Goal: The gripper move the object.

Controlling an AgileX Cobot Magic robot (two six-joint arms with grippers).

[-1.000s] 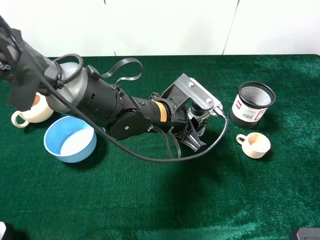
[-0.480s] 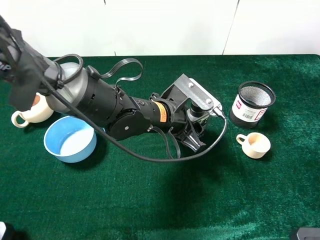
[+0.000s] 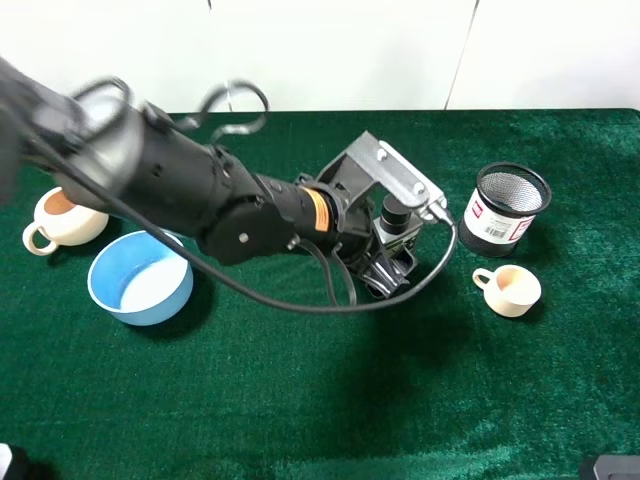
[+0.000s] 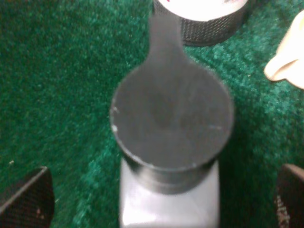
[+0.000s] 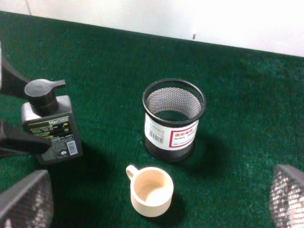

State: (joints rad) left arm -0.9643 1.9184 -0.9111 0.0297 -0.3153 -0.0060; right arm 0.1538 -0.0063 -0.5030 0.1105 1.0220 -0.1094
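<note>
**Q:** How does the left gripper (image 4: pixel 159 197) stand?

**A:** Spread wide. In the left wrist view its two dark fingertips (image 4: pixel 26 199) sit far apart. Green cloth (image 4: pixel 57 71) shows between each tip and the bottle (image 4: pixel 168 142), and neither tip touches it. The right gripper (image 5: pixel 156 199) is also spread and holds nothing.

**Q:** What does the bottle look like?

**A:** It is small, rectangular and dark grey, and it stands upright on the cloth. It has a round black pump cap with a short flat spout. In the right wrist view the front label is dark with green and white print and a white barcode patch. From above, the cap hides most of the grey shoulders.

**Q:** Where is it relative to the left gripper?

**A:** Between the fingers and roughly centred in the gap. The spout points away from the wrist, toward the mesh cup (image 3: pixel 505 215). In the high view the bottle stands near the middle of the cloth, partly under the gripper's grey plate.

**Q:** And farther out?

**A:** In the high view:
- The mesh cup is at 3 o'clock from the bottle, near it but apart.
- A cream cup (image 3: pixel 510 290) is at 4 o'clock, just beside the mesh cup.
- A blue bowl (image 3: pixel 140 314) is at 9 o'clock, beyond the arm.
- A mug (image 3: pixel 75 228) is farther out in the same direction, partly hidden by the arm.
</note>
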